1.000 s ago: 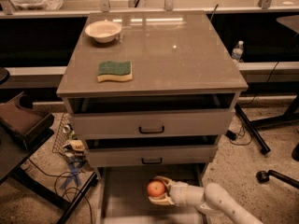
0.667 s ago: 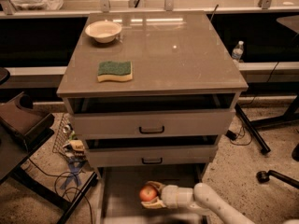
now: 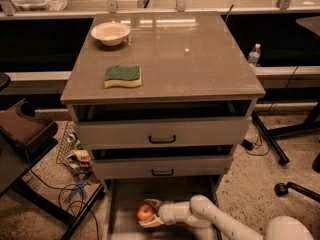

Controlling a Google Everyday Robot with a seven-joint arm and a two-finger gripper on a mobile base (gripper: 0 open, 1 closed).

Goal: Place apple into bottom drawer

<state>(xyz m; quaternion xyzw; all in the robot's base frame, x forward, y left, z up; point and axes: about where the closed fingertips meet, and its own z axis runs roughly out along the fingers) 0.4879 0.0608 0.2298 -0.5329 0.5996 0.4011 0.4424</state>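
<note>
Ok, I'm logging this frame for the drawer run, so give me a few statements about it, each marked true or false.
1. The gripper grips the apple low down at the open bottom drawer. True.
2. The white bowl sits inside one of the upper drawers. False: it stands on the cabinet top, near the back left corner.
3. The sponge lies green side up on the cabinet top. True.
4. The apple lies beside the sponge. False: the apple is far below it, in the gripper at the bottom drawer.
</note>
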